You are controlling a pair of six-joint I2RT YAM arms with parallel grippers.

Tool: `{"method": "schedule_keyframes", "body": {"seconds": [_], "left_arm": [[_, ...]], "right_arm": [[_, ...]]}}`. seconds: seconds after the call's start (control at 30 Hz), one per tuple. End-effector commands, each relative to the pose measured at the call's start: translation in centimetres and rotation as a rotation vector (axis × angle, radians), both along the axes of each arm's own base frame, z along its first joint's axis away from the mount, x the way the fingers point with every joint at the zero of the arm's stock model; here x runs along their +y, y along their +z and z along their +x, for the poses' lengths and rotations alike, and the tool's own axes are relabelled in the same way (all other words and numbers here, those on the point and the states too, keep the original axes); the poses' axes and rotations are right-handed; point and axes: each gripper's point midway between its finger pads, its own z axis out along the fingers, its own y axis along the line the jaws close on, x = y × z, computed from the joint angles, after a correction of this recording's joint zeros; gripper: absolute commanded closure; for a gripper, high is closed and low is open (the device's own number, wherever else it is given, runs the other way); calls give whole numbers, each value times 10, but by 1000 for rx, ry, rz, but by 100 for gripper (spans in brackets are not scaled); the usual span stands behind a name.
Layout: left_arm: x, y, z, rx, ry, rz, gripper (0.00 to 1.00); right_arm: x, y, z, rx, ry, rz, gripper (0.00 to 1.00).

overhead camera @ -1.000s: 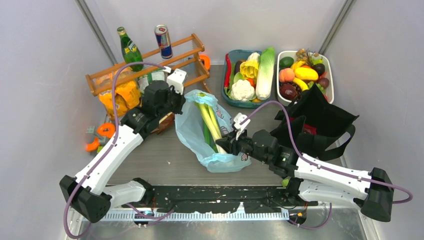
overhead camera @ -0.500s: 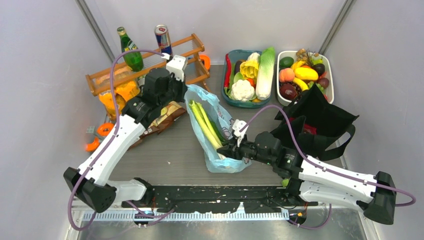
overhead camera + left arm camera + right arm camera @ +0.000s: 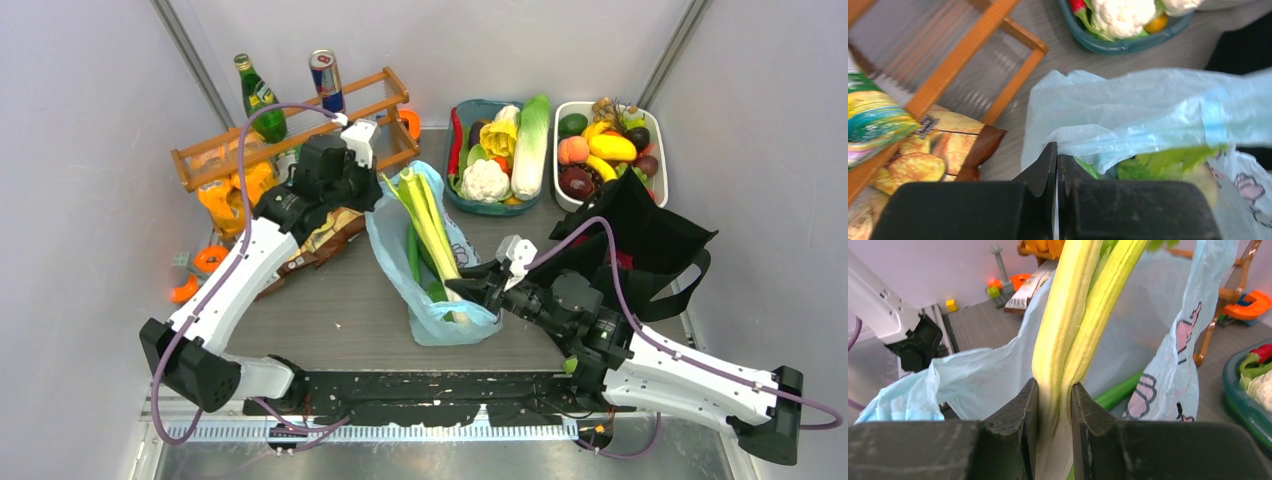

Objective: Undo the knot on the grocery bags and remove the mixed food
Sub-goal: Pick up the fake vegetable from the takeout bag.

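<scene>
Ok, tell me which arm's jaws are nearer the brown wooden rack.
Left. The left gripper, jaws pinching the light-blue plastic bag rim, sits beside the rack; the right gripper, jaws on the pale celery stalks, is at the bag's near end.

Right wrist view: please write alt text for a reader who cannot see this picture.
The right tool grips pale celery that stands up out of the open light-blue plastic bag. A green cucumber lies deeper inside the bag.

Pale celery [image 3: 431, 228] inside light-blue bag [image 3: 388, 246]
</scene>
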Motion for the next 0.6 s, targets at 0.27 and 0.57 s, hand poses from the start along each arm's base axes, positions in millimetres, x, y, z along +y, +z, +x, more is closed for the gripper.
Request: {"method": "schedule_keyframes", "body": {"seconds": [0.27, 0.57], "left_arm": [[5, -25, -28, 59, -60, 19, 100], [36, -34, -34, 22, 31, 119, 100]], "right_arm": [[-3, 123, 20, -287, -107, 296, 95], [-28, 165, 54, -276, -347, 259, 95]]}}
